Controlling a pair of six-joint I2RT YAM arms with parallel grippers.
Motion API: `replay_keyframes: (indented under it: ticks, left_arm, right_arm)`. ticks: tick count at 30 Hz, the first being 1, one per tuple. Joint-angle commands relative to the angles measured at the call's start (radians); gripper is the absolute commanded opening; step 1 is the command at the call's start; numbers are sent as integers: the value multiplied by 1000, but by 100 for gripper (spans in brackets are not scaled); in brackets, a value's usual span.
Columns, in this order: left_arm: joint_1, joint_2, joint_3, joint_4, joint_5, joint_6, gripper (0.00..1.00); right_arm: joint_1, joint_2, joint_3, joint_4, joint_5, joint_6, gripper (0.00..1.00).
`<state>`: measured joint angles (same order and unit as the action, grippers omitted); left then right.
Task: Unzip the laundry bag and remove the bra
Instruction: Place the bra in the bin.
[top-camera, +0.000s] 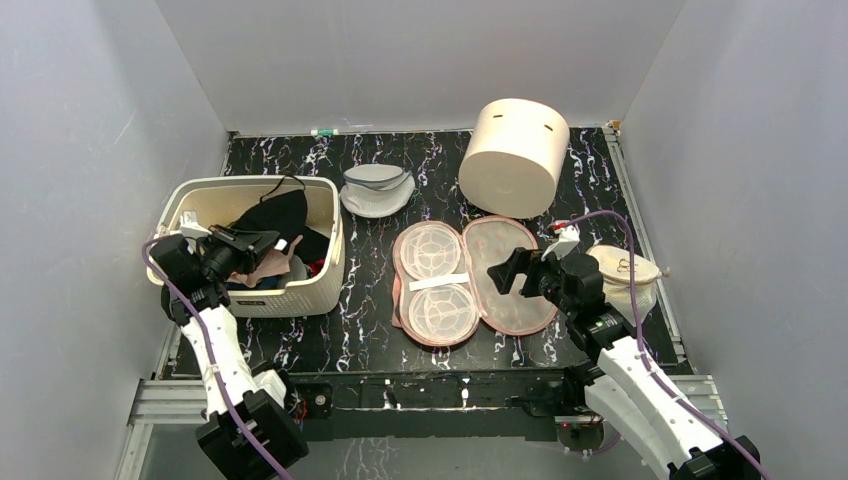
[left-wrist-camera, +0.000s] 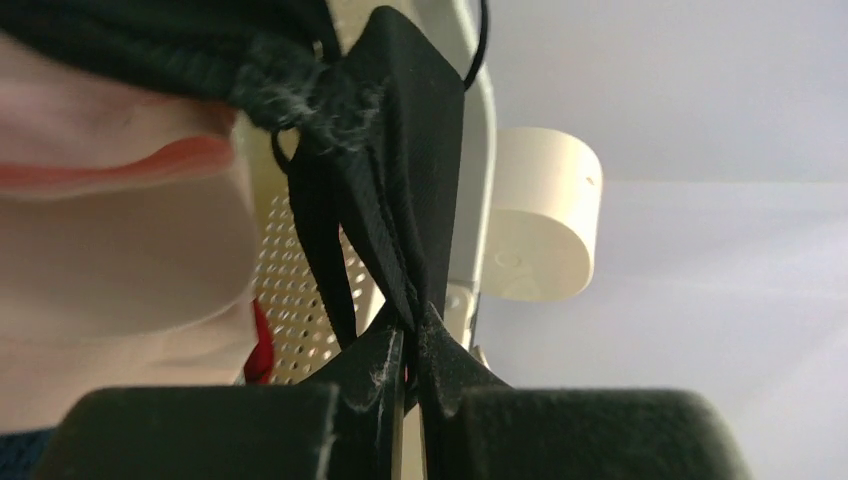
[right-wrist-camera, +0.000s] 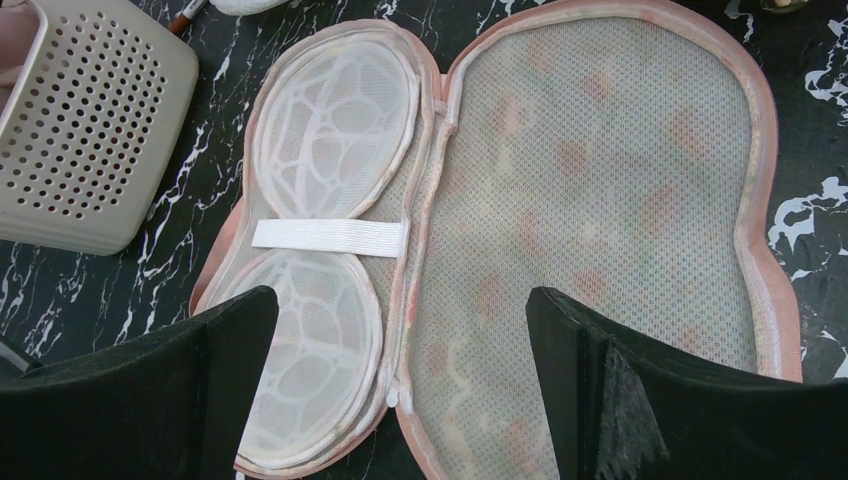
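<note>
A black marbled desk (top-camera: 365, 335) seen from above. At its centre the laundry bag (top-camera: 500, 285) lies unzipped and spread flat, both halves showing pale mesh lining, with a white elastic band across the left half. The right gripper (top-camera: 508, 270) hovers above the bag's right half, its jaws spread wide and holding nothing. At the left, the left gripper (top-camera: 258, 245) is clamped on the black bra (top-camera: 280, 215), which hangs over a cream perforated basket (top-camera: 325, 275) of clothes. A cream cylinder (top-camera: 512, 155) stands at the back, right of centre.
</note>
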<state>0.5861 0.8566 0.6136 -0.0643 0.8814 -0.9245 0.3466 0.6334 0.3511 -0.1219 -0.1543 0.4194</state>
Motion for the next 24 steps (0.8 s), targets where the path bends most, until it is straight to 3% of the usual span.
replay_keyframes:
  ticks: [1, 5, 23, 24]
  left_arm:
    - [2, 2, 85, -305, -48, 166, 0]
    - [-1, 28, 158, -454, -108, 282, 0]
    - [-3, 138, 230, -606, -293, 393, 0]
    - [-3, 131, 231, -599, -289, 393, 7]
  right_arm:
    - [3, -18, 23, 79, -15, -15, 96]
    - [4, -19, 21, 85, -21, -14, 96]
    - [4, -15, 25, 74, 0, -11, 96]
    - [5, -14, 24, 73, 2, -10, 96]
